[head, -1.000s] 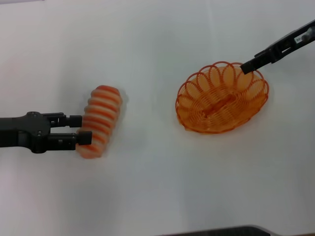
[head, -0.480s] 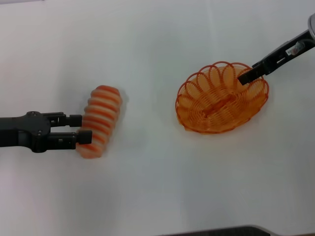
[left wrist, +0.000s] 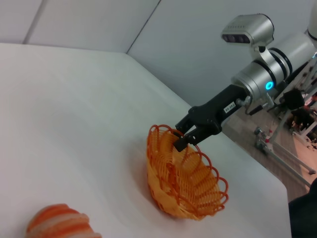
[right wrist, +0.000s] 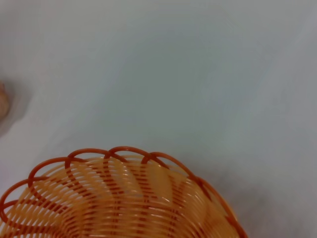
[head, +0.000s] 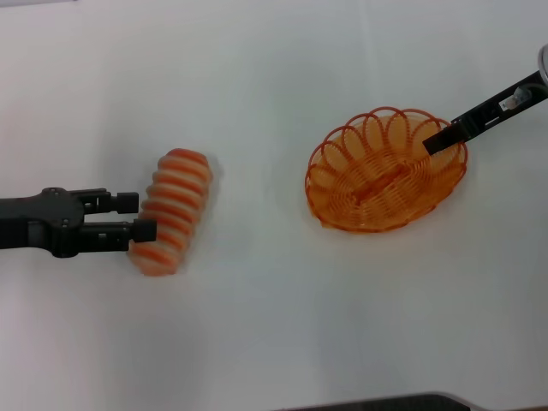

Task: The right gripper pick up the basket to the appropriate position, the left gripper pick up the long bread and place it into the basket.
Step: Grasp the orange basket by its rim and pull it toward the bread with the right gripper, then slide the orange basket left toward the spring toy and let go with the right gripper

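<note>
1. My left gripper (head: pixel 144 216) reaches in from the left at table level, its two fingers apart, both by the left side of the long bread (head: pixel 171 211).
2. The long bread lies on the white table (head: pixel 257 325), left of centre and well apart from the basket (head: pixel 385 169).
3. The basket sits on the table to the right, open side up.
4. My right gripper (head: pixel 435 139) comes in from the right edge, its tip at the basket's far right rim loops (left wrist: pixel 171 136); I cannot tell whether its fingers clamp the rim.
</note>
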Robot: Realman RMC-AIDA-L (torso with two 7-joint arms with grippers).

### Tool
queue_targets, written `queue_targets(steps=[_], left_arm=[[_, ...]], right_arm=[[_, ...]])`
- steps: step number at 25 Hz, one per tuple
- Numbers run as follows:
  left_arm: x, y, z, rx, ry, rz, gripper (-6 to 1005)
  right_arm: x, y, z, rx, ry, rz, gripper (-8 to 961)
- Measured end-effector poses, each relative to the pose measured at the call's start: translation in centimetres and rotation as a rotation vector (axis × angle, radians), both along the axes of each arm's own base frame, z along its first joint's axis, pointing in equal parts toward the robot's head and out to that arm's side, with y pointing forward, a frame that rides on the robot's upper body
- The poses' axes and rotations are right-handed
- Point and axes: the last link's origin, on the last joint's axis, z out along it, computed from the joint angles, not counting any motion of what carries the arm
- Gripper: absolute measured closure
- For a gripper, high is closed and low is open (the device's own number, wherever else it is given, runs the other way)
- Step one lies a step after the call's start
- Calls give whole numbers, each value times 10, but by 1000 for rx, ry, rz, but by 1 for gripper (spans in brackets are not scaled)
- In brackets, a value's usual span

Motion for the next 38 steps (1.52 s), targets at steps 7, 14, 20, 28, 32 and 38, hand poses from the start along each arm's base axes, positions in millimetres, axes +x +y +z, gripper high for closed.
queue_targets(steps=[7,14,20,28,32,38], left_arm=[[-1,2,1,11,7,2,218],[0,3,0,12,8,2,218],[0,4,1,15,9,1,219],[3,8,2,19,14,-5,217],[4,11,3,27,12,-7,217],[3,12,3,33,15,-2,218]], right_arm=[[5,-3,1,12,16,-16,726],[7,-7,5,58,114,-60,838],[11,-15,16,155,315,-132,855],[18,-28,-7,231,475,-245,842],[23,-30,-25,236,496,-298,836],[22,-30,-32,247,524,-315,826]])
